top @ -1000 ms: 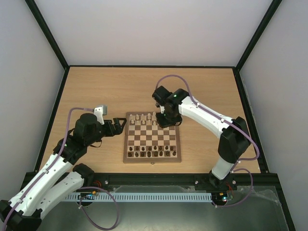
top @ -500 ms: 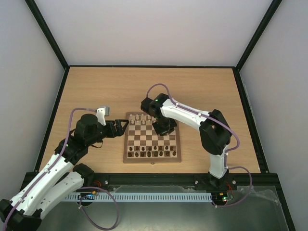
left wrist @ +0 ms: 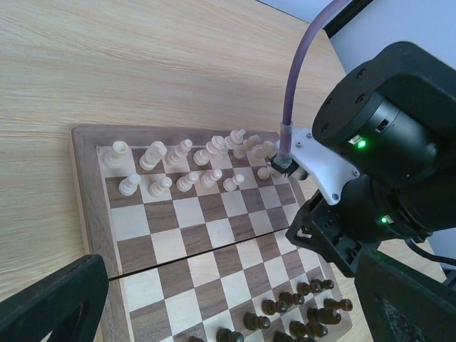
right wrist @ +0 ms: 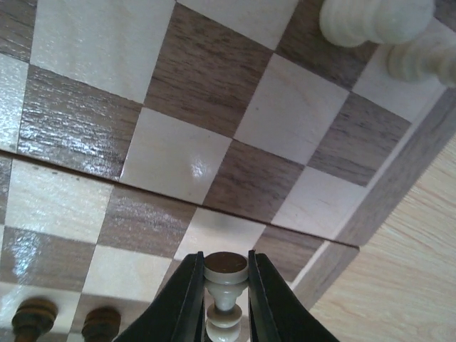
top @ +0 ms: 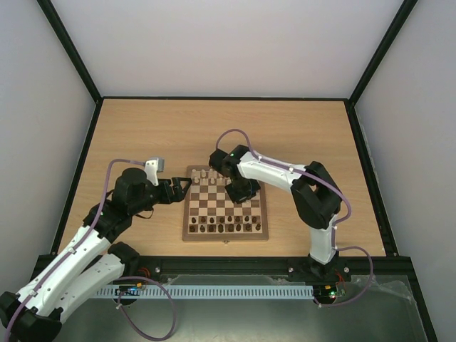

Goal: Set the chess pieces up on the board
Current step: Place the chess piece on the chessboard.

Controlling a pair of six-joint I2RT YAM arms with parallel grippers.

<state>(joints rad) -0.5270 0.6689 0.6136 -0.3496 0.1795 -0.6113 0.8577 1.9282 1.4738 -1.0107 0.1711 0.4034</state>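
Observation:
The board (top: 226, 238) lies mid-table. Cream chess pieces (top: 211, 175) fill most of its two far rows; they also show in the left wrist view (left wrist: 178, 167). My right gripper (top: 243, 189) hangs over the board's right half, just in front of those rows. It is shut on one cream piece (right wrist: 226, 279), held tilted with its base toward the camera, just above the squares near the board's border (right wrist: 399, 185). Two more cream pieces (right wrist: 374, 18) stand beyond. My left gripper (top: 182, 187) is open and empty at the board's left edge, looking across it (left wrist: 228, 313).
Dark brown chessmen (top: 224, 226) stand in the board's two near rows, also seen in the left wrist view (left wrist: 299, 303) and the right wrist view (right wrist: 35, 317). The right arm's wrist (left wrist: 377, 164) looms over the board's right side. Bare wooden tabletop (top: 142, 135) surrounds the board.
My right gripper has moved from the board's far right corner toward me, over the squares, carrying the cream piece; its elbow swung left. My left gripper edged slightly toward the board.

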